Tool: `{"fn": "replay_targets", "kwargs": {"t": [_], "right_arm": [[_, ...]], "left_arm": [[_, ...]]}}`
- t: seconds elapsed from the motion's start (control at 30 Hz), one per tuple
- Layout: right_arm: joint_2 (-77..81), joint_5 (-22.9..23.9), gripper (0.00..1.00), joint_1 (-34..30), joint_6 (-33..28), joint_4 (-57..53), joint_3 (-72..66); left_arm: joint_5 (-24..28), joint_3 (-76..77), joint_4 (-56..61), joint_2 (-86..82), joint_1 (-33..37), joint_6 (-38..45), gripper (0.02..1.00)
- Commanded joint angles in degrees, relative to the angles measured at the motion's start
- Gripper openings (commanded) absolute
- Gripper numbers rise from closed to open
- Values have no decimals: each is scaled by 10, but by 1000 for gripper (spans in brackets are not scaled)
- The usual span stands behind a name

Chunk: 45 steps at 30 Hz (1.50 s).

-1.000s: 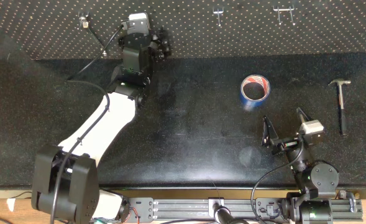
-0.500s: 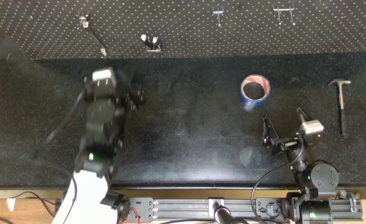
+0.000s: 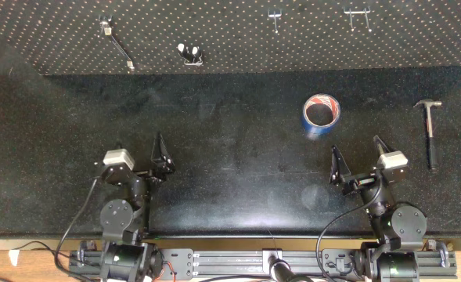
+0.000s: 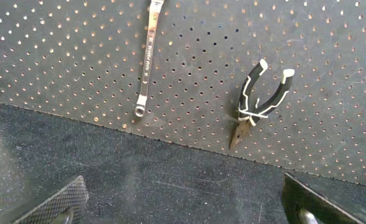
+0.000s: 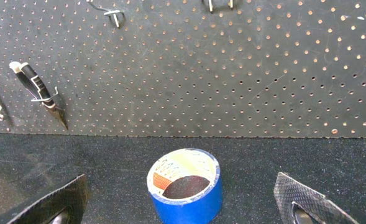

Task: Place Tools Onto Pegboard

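Black-and-white pliers (image 3: 189, 53) hang on the pegboard (image 3: 238, 39), nose down in the left wrist view (image 4: 257, 99). A silver wrench (image 3: 117, 43) hangs to their left (image 4: 145, 59). A blue tape roll (image 3: 322, 113) stands on the black mat, right in front of my right gripper (image 5: 183, 214), which is open and empty. A hammer (image 3: 430, 133) lies at the far right. My left gripper (image 3: 140, 157) hovers at the front left, open and empty, well back from the board (image 4: 186, 214).
Two empty hooks (image 3: 275, 16) (image 3: 358, 16) stick out of the pegboard's upper right part. The right gripper (image 3: 361, 160) rests near the table's front edge. The black mat (image 3: 238, 157) between the arms lies bare.
My left arm has pulled back from the pegboard to the front left, leaving the pliers hanging on their hook. The right arm has kept still.
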Motion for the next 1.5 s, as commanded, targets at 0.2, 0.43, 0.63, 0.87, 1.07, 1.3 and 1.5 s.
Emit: {"fn": "replay_targets", "kwargs": {"t": [0.2, 0.43, 0.63, 0.87, 1.07, 1.3, 1.5], "right_arm": [[-4, -5, 976, 3, 6, -1, -2], [-4, -5, 976, 3, 6, -1, -2], [-4, -5, 976, 3, 6, -1, -2], [-4, -5, 976, 3, 6, -1, -2], [-4, -5, 976, 3, 6, -1, -2], [-4, -5, 976, 3, 6, -1, -2], [-4, -5, 974, 3, 6, -1, -2]], "left_arm": [[42, -1, -124, -108, 29, 59, 996], [81, -1, -125, -120, 28, 59, 996], [81, -1, -125, -119, 28, 59, 996], [81, -1, -125, -119, 28, 59, 996], [81, -1, -125, -119, 28, 59, 996], [81, -1, -125, -119, 28, 59, 996], [81, -1, -125, -119, 28, 59, 996]]}}
